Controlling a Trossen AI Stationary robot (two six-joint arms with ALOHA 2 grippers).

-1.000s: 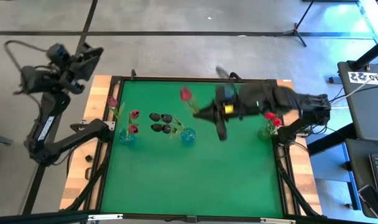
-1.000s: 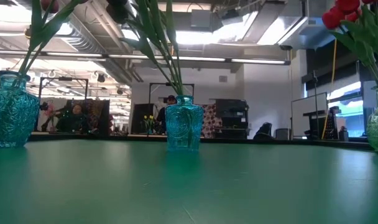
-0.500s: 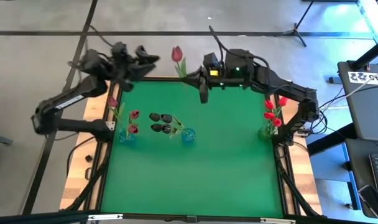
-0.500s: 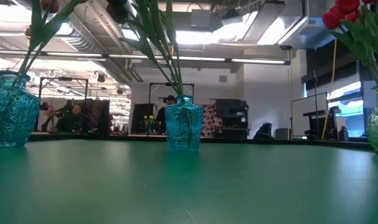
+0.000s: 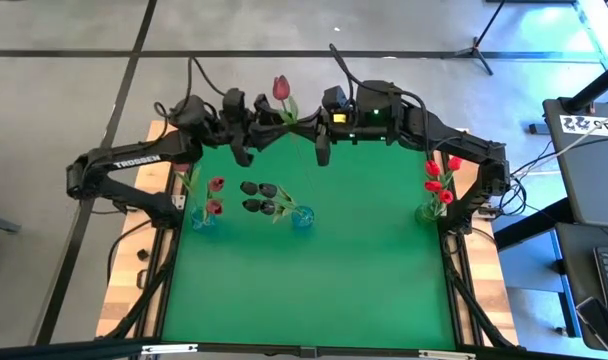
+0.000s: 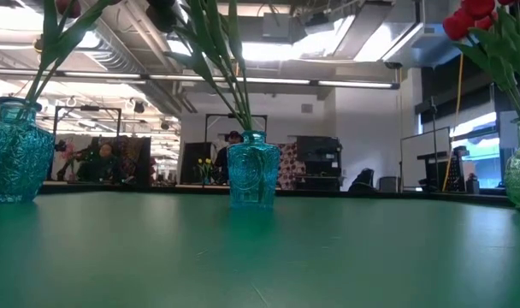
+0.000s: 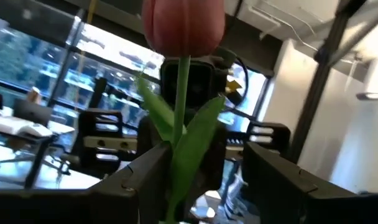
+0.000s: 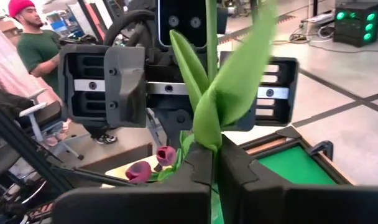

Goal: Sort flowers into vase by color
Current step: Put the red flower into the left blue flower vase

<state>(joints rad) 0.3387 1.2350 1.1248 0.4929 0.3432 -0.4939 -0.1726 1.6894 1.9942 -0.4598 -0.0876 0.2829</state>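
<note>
While held aloft, tulip (image 5: 281, 88) between grippers.

The bench (image 5: 314, 290) carried a green mat inside a dark frame, with bare wood showing along its left edge. Around it lay a grey concrete floor (image 5: 64, 40) crossed by dark lines. A tripod stand (image 5: 481, 45) stood on the floor at the far right, and a dark desk (image 5: 594, 160) filled the right side. Across the bench, the room showed a white ceiling with long strip lights (image 6: 243, 79), dark monitors and cabinets (image 6: 316, 175). A person in a red cap and green shirt (image 8: 36, 46) stood beyond, beside an office chair (image 8: 43, 127).
</note>
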